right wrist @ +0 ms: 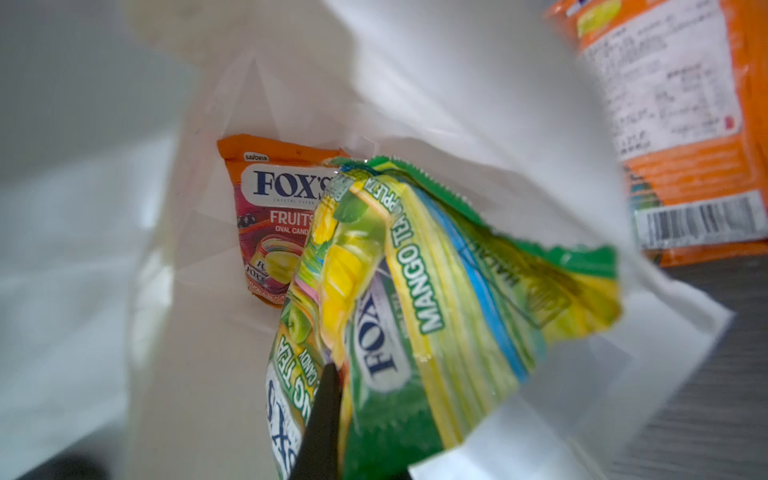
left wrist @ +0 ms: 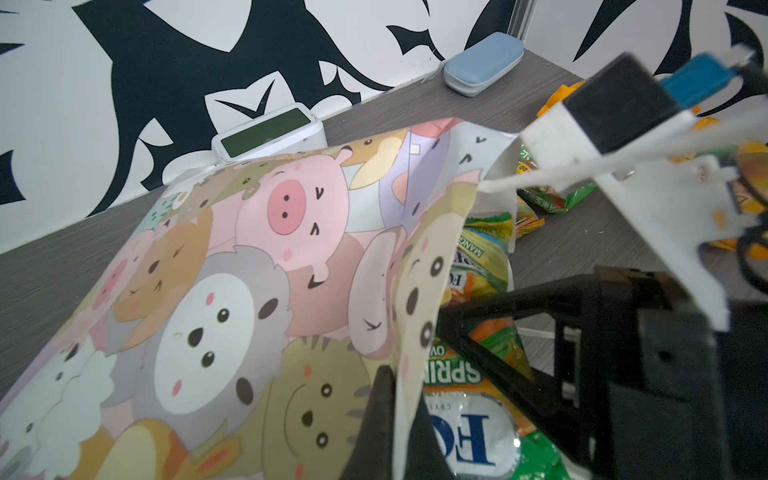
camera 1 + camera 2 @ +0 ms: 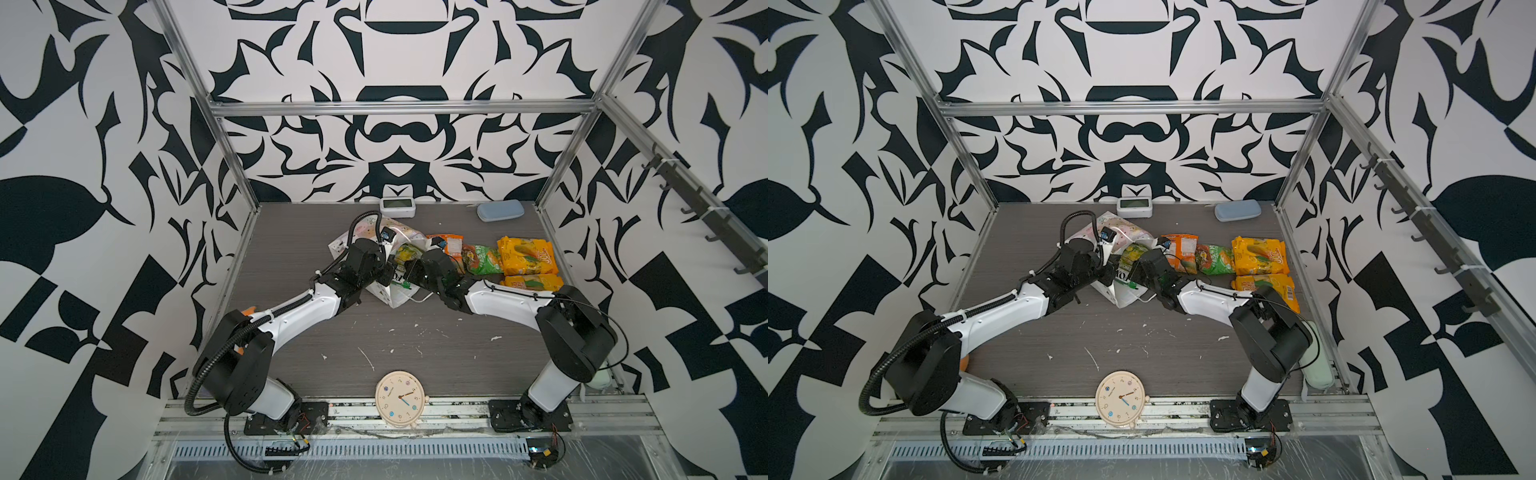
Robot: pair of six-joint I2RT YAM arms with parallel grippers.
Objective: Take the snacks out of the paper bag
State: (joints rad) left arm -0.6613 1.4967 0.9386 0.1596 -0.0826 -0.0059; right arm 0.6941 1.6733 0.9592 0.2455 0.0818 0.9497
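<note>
The paper bag (image 3: pixel 398 231) (image 3: pixel 1126 232) lies on its side mid-table, mouth facing right. My left gripper (image 3: pixel 388 271) (image 2: pixel 399 415) is shut on the rim of the paper bag (image 2: pixel 249 291). My right gripper (image 3: pixel 409 267) (image 1: pixel 340 436) is shut on a green FOX'S packet (image 1: pixel 415 291) (image 3: pixel 405 253) in the bag's mouth; only one finger shows. An orange FOX'S packet (image 1: pixel 274 216) lies deeper inside. Right of the bag lie an orange packet (image 3: pixel 451 245), a green one (image 3: pixel 482 259) and two yellow ones (image 3: pixel 525 249) (image 3: pixel 532 282).
A white digital clock (image 3: pixel 397 206) and a blue case (image 3: pixel 500 210) sit along the back wall. A round cream clock (image 3: pixel 400 399) lies at the table's front edge. Something orange (image 3: pixel 249 311) peeks out behind my left arm. Metal frame posts line both sides.
</note>
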